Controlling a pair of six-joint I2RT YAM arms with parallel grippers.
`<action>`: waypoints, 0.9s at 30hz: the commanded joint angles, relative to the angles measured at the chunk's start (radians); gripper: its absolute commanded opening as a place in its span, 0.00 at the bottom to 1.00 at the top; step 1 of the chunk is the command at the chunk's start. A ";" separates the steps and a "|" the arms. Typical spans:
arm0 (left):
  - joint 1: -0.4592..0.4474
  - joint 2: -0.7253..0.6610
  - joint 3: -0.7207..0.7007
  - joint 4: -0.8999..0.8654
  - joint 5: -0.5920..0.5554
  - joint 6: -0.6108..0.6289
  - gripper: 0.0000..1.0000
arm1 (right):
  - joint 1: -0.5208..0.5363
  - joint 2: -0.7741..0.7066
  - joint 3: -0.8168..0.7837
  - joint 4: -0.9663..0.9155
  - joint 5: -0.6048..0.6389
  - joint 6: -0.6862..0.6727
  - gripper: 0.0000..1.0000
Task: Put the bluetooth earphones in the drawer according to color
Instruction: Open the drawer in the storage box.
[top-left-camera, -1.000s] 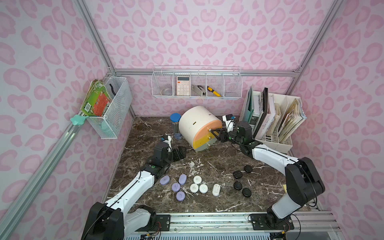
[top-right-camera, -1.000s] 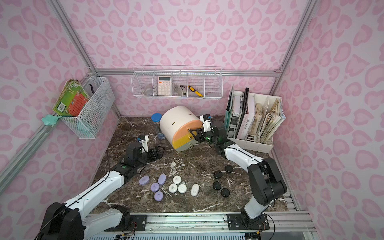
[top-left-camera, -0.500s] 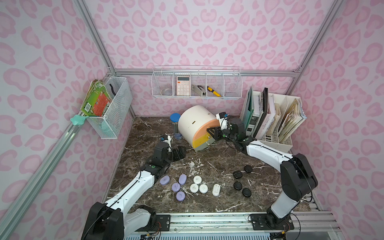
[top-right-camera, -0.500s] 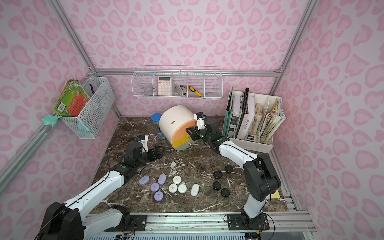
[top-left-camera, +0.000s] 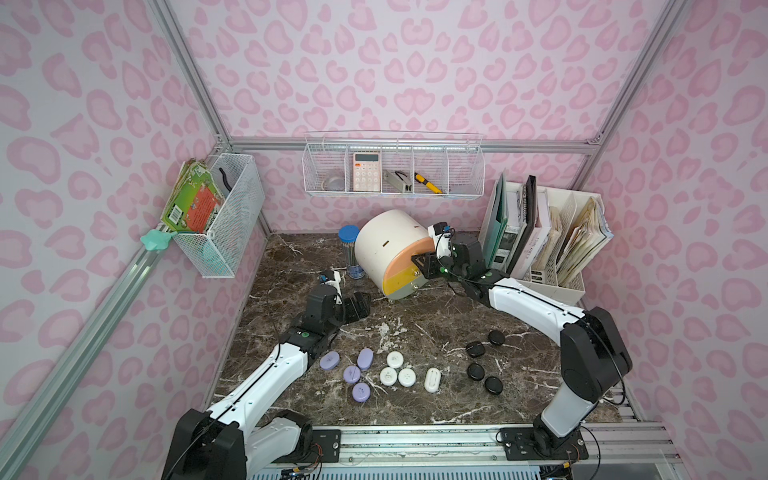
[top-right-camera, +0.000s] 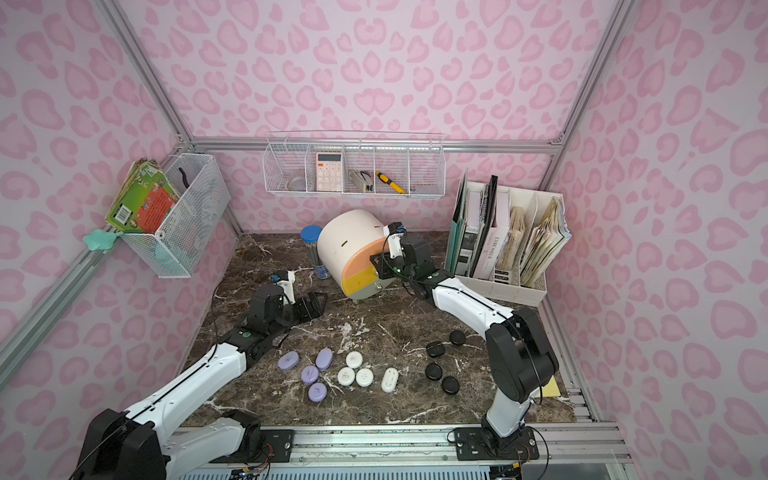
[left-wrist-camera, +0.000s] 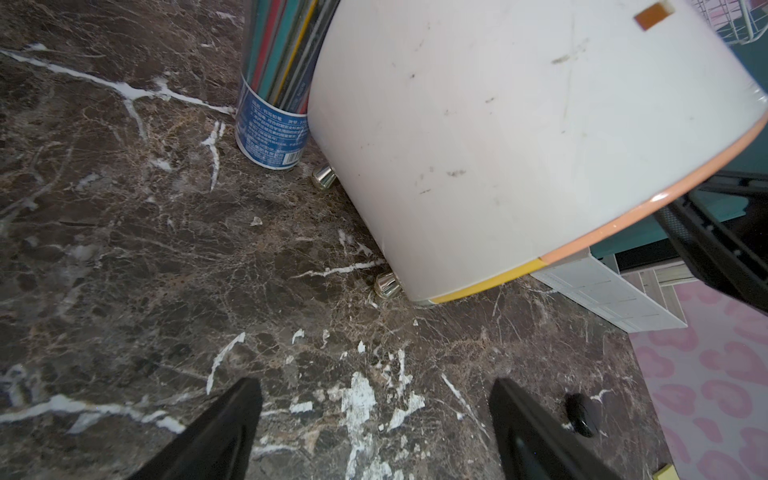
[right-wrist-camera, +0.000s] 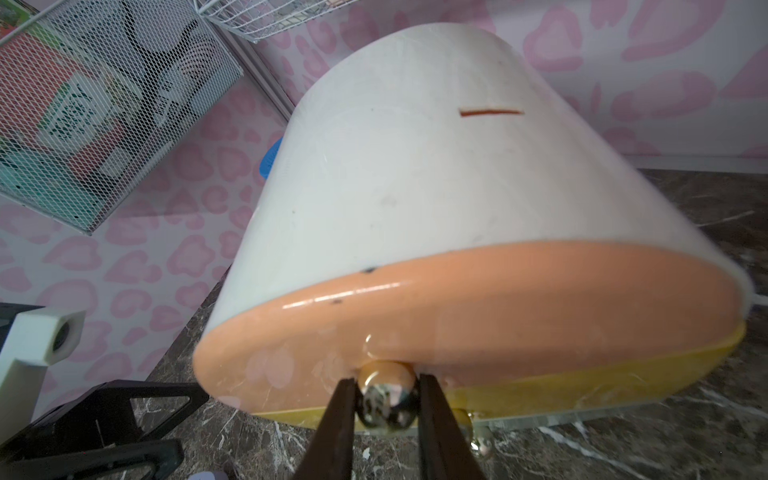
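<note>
- Drawer cabinet (top-left-camera: 386, 245) sits far-centre; earphones (top-left-camera: 394, 359) lie loose nearer.
- Right gripper (right-wrist-camera: 386, 395) pinches peach drawer's knob (right-wrist-camera: 386, 409); left gripper (left-wrist-camera: 374, 428) gapes empty.
- Risk: unbraced cabinet may slide instead of opening.

Your right arm (top-left-camera: 528, 305) stretches up to centre frame in both top views, right end effector (right-wrist-camera: 386, 384) pinched tight on a metal knob (right-wrist-camera: 386, 409). Left arm (top-left-camera: 266, 374) angles in from lower left, left end effector (top-left-camera: 356, 306) gaping wide.
</note>
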 joint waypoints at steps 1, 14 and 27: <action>-0.001 -0.009 0.005 -0.005 -0.010 0.013 0.91 | 0.010 -0.008 0.009 -0.037 0.067 -0.013 0.04; -0.002 -0.031 -0.002 -0.011 -0.036 0.008 0.91 | 0.025 -0.202 -0.195 -0.034 0.095 -0.017 0.00; -0.002 -0.060 -0.014 -0.011 -0.065 0.004 0.91 | 0.027 -0.412 -0.392 -0.049 0.100 -0.008 0.01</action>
